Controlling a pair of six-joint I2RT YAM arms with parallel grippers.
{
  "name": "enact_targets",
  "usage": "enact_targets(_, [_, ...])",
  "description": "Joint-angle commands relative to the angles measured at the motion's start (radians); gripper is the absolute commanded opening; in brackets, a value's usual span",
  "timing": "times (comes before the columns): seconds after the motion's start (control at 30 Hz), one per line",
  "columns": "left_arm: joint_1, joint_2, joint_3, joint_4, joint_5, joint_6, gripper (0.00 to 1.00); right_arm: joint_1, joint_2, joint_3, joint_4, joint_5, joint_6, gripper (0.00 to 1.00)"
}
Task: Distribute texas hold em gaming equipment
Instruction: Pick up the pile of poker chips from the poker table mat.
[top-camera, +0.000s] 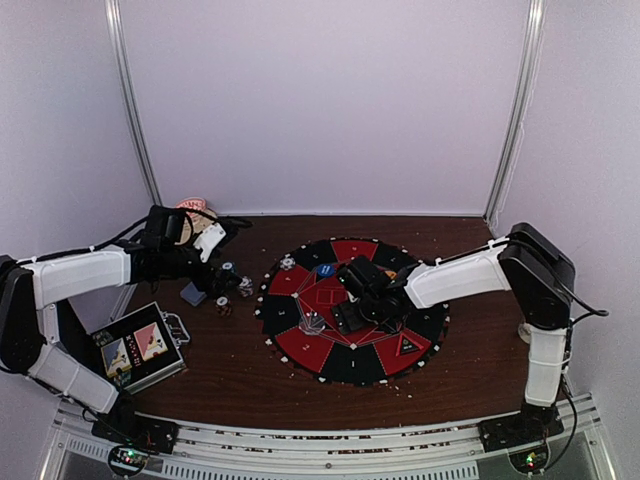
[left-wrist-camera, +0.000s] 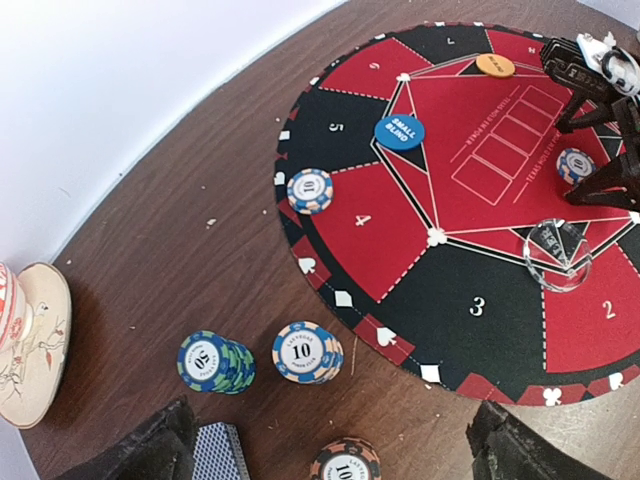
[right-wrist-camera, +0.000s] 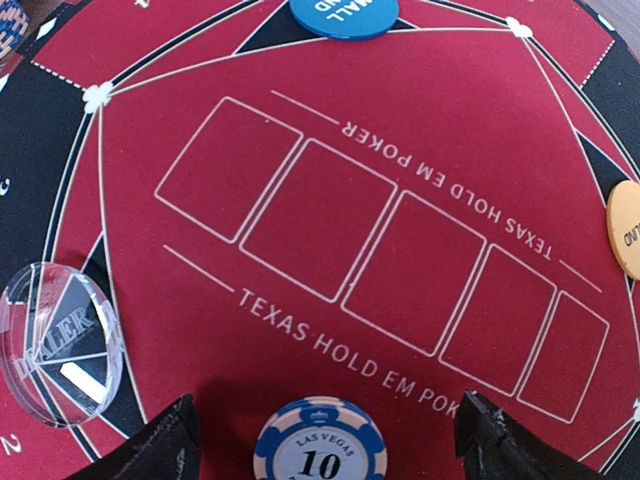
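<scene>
Poker chip (right-wrist-camera: 318, 442), "LAS VEGAS 10"

The desk (left-wrist-camera: 200, 230) is noted as dark brown wood, grained, with a dull sheen. The round mat (right-wrist-camera: 330, 180) is recorded as matt, felt-like cloth, its white markings printed flat. The dealer puck (right-wrist-camera: 60, 345) is seen to be clear, glossy plastic. The blue button (left-wrist-camera: 399, 132) and orange button (left-wrist-camera: 495, 65) appear smooth and semi-matt. The chip (right-wrist-camera: 320, 445) is found smooth, with a printed centre label. The mug (left-wrist-camera: 35, 340) is glazed.
</scene>
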Motion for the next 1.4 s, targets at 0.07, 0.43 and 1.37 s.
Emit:
enact_targets(0.07, [0.003,-0.055,-0.063,0.149,-0.029,-0.019,0.98,0.018,0.031,0.027,-0.014,-0.003,-0.015,0.84])
enact_targets(0.43, [0.002,-0.093,-0.104,0.214,-0.038,-0.033,0.98,0.020,0.048,0.024,-0.022,-0.005,0.006,0.75])
enact_targets(1.37, [0.002,-0.114,-0.131,0.251,-0.083,-0.034,0.98,0.020,-0.029,-0.096,0.024,-0.011,0.067,0.69])
